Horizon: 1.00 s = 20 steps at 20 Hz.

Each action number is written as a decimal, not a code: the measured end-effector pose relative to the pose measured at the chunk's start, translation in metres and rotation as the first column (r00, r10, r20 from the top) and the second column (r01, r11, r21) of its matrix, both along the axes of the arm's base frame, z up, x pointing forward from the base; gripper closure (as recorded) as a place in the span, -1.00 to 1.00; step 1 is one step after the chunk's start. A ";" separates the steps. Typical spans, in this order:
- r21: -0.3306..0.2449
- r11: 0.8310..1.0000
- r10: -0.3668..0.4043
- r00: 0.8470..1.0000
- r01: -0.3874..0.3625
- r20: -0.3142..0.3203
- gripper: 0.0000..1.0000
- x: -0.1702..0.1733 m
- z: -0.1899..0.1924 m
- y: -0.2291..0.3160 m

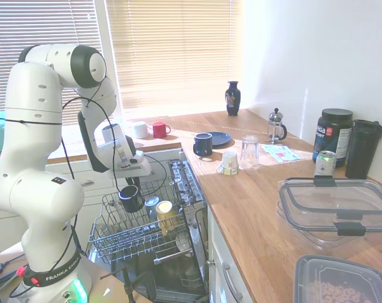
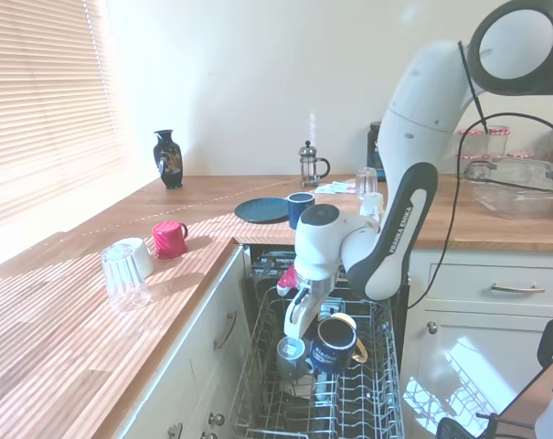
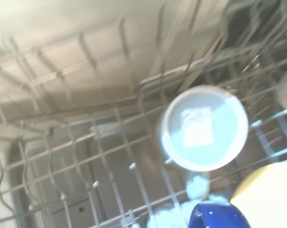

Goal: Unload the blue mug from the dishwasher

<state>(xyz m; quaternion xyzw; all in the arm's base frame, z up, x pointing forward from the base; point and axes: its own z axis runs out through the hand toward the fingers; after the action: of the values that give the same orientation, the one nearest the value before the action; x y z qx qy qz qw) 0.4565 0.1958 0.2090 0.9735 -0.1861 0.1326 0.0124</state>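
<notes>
Item: blue mug (image 2: pixel 334 345), glossy navy, lifted just above the wire rack (image 2: pixel 367 402) of the dishwasher (image 1: pixel 184 189), apparently pinched at its rim by the pincer (image 2: pixel 299 322), mouth tilted sideways, handle away from the arm. Pincer state: seemingly clenched on the mug's wall, though the contact itself is partly hidden. Beneath and beside it: a pale round cup (image 3: pixel 204 127) and a yellow cup (image 1: pixel 165 211) standing in the rack, both near the mug. Hazards, as judged: a glossy wall held by a thin rim pinch may slip or swing; the hanging mug could knock the neighbouring cups or snag a tine if moved sideways before rising. Further out: a second navy mug (image 1: pixel 202 144) already on the counter (image 1: pixel 254 208), liable to confusion or collision at set-down.
</notes>
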 end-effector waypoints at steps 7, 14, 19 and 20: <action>-0.011 0.998 -0.060 0.997 0.060 0.040 1.00 0.027 0.084 -0.022; -0.004 0.992 -0.128 0.989 0.129 0.078 1.00 0.057 0.152 -0.073; -0.002 0.984 -0.178 0.981 0.179 0.082 1.00 0.074 0.175 -0.104; -0.001 0.982 -0.190 0.978 0.191 0.082 1.00 0.077 0.180 -0.114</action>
<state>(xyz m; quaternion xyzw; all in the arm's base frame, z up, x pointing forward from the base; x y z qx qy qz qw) 0.5338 0.0822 0.3885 0.9448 -0.2783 0.1713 0.0219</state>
